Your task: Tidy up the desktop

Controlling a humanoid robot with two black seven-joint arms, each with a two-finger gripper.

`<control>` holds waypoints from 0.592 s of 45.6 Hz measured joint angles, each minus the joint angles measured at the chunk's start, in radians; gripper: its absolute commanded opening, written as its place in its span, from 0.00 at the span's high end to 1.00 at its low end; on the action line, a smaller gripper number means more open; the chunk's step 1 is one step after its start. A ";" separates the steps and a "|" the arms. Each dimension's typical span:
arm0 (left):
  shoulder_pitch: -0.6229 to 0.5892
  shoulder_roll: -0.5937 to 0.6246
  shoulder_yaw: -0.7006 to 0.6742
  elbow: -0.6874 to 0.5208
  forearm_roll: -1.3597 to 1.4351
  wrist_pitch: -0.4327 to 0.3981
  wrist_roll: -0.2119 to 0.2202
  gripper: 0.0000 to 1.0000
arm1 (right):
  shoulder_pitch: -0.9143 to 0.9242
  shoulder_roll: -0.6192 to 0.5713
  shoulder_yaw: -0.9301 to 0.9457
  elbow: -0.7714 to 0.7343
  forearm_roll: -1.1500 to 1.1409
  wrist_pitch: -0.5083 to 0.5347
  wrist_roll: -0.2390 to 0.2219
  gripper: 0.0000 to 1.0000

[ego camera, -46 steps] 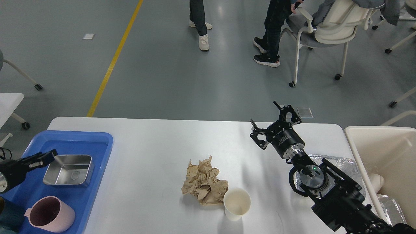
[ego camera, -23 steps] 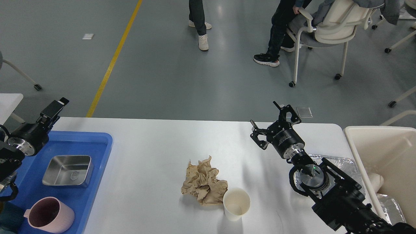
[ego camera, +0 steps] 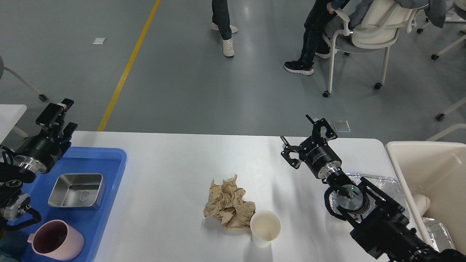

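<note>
The white desktop (ego camera: 174, 163) spans the view. A crumpled brown paper (ego camera: 227, 202) lies near its middle, touching a white paper cup (ego camera: 265, 228) that stands upright at its right front. A crinkled foil tray (ego camera: 378, 185) lies at the right, partly under my right arm. My right gripper (ego camera: 307, 135) hangs open above the desktop's far right part, holding nothing. My left gripper (ego camera: 58, 114) is raised over the far left corner, above the blue bin (ego camera: 105, 182), and its fingers stand apart with nothing between them.
The blue bin holds a steel rectangular dish (ego camera: 77, 190) and a pink mug (ego camera: 54, 240). A cream-coloured bin (ego camera: 429, 171) stands at the right edge with foil and a pale object inside. People and wheeled chairs (ego camera: 364, 32) are beyond the table.
My left arm rose from low over the steel dish to above the bin's far left corner, and its gripper now points forward. The right arm stayed put. A person behind moved a foot.
</note>
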 measured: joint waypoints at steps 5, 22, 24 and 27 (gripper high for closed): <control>0.003 -0.060 -0.021 -0.011 0.001 -0.001 0.000 0.03 | 0.000 0.000 -0.002 -0.001 -0.001 0.000 0.000 0.00; -0.016 -0.281 -0.097 -0.007 0.000 -0.001 0.002 0.03 | 0.000 0.004 -0.002 -0.002 -0.001 -0.001 0.001 0.00; -0.017 -0.305 -0.099 -0.007 0.000 -0.001 0.002 0.03 | -0.002 0.004 -0.003 -0.001 -0.001 -0.001 0.001 0.00; -0.016 -0.331 -0.100 -0.010 0.001 0.000 0.001 0.03 | -0.002 0.005 -0.003 0.001 -0.001 -0.001 0.001 0.00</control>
